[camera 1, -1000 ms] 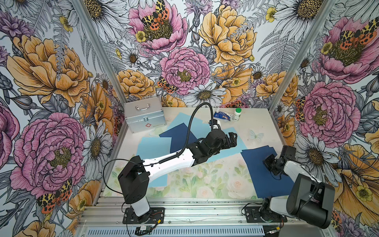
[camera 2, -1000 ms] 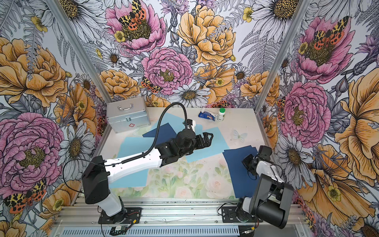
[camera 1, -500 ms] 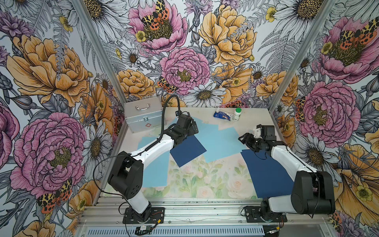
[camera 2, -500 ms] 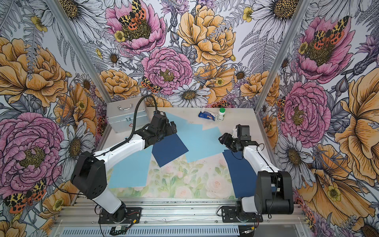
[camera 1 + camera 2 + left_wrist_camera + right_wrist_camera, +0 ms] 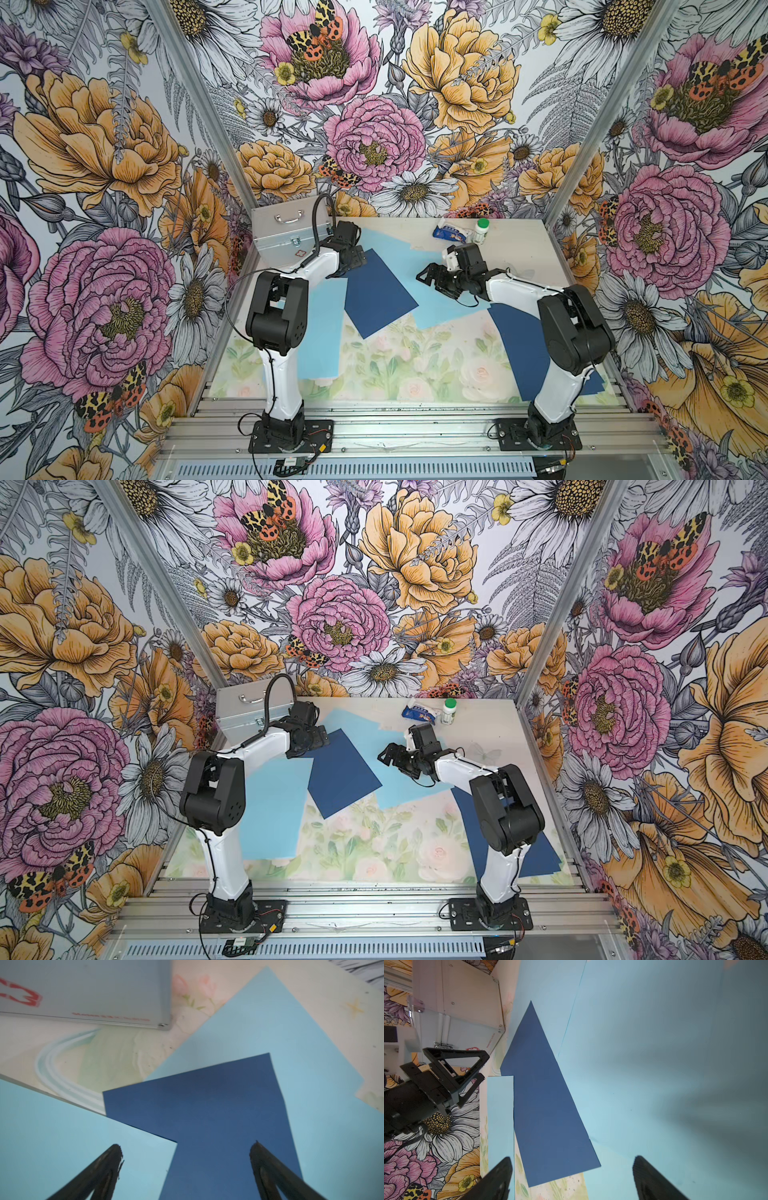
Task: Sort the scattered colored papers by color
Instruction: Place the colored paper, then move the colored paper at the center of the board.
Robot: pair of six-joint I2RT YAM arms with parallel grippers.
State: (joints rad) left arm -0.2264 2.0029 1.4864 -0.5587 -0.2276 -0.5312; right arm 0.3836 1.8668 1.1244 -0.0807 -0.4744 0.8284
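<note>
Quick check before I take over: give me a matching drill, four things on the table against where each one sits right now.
Things:
1. silver case
2. green-capped bottle
3. centre navy sheet
4. right-hand navy sheet

Places:
A. partly under the right arm, near front right
B. back left corner
C. overlapping light blue sheets, mid-table
D. back edge, beside the blue-and-white packet

Pairs: 1-B, 2-D, 3-C, 4-A
</note>
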